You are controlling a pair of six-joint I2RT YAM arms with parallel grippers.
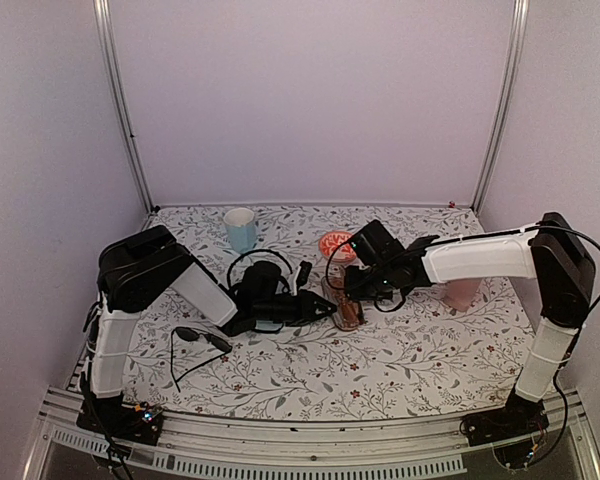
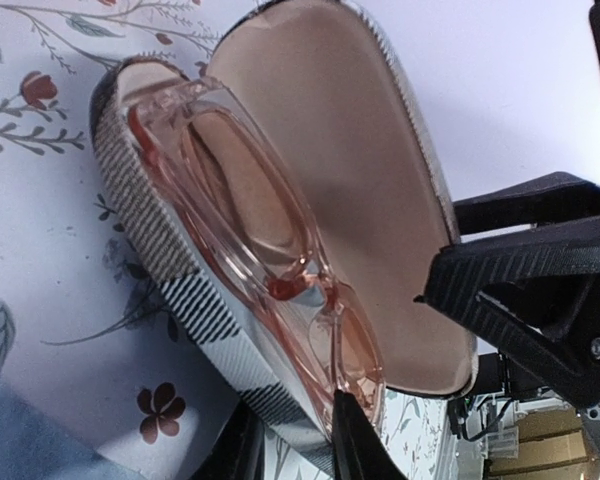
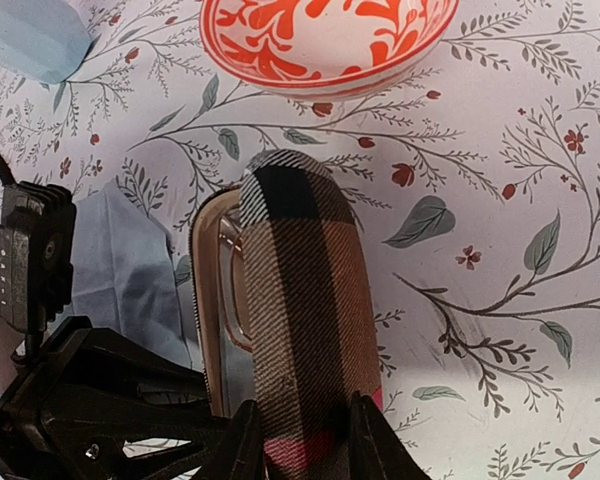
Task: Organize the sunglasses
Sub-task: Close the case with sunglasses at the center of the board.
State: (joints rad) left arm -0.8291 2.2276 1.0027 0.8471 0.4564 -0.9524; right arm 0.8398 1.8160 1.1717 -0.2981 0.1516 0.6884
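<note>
Pink glasses [image 2: 250, 200] sit in the open brown case [image 2: 180, 290], left tool [image 2: 295, 425] pinching its rim, right tool [image 3: 302, 425] gripping its lid [image 3: 300, 300]; black sunglasses [image 1: 202, 338] lie left of the case, not yet packed

The floral worktop [image 1: 400, 360] bore a blue cup [image 1: 240, 228] and a red-patterned bowl [image 1: 336, 243] near its far edge — black sunglasses [image 1: 202, 340] toward the near-left corner, a plaid case [image 1: 345, 305] at centre, a pink case [image 1: 462, 293] rightward.

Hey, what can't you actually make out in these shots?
Top view: pink glasses in the plaid case, too small to see.
Left wrist: what the left claw pinches, cut off at the bottom edge.
Right wrist: the case lid covers most of those glasses.
Top view: right arm hides half the pink case.
</note>
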